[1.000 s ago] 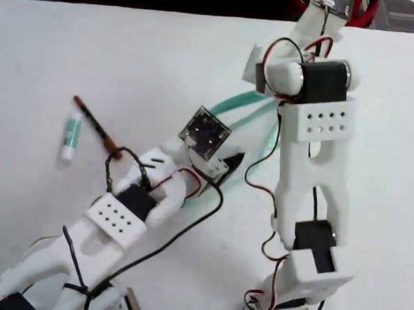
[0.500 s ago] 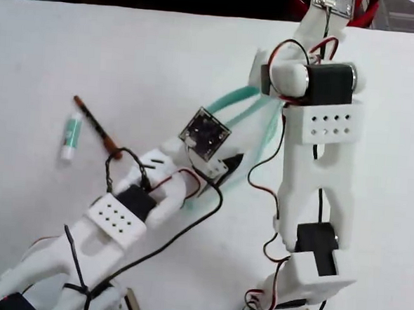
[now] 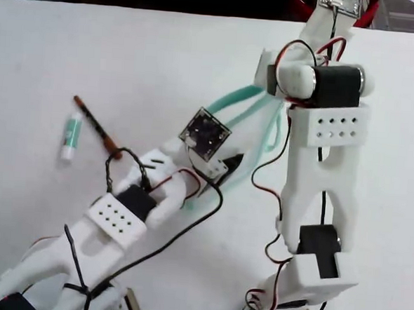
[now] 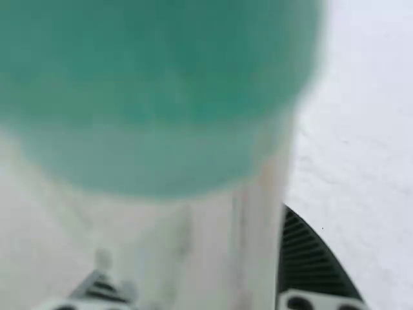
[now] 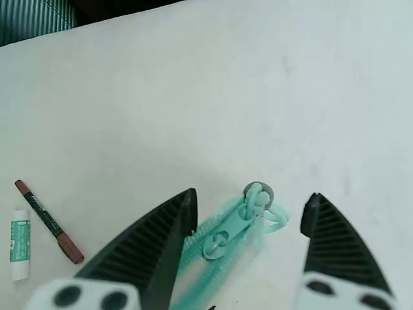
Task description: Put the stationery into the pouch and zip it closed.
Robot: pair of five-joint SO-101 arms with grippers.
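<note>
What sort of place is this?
Probably a robotics lab bench: left arm and right arm with bare wiring over a white table, with pen, glue stick and teal pouch laid out.

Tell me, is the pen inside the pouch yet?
No, the pen lies on the table beside the glue stick, away from the pouch.

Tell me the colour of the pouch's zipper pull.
The zipper pull is mint green; the right wrist view shows it best.

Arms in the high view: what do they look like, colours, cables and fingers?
The left arm and right arm are white plastic with perforated brackets, black motors, and red and black cables. The left carries a square camera board; the right gripper has black ribbed fingers.
</note>
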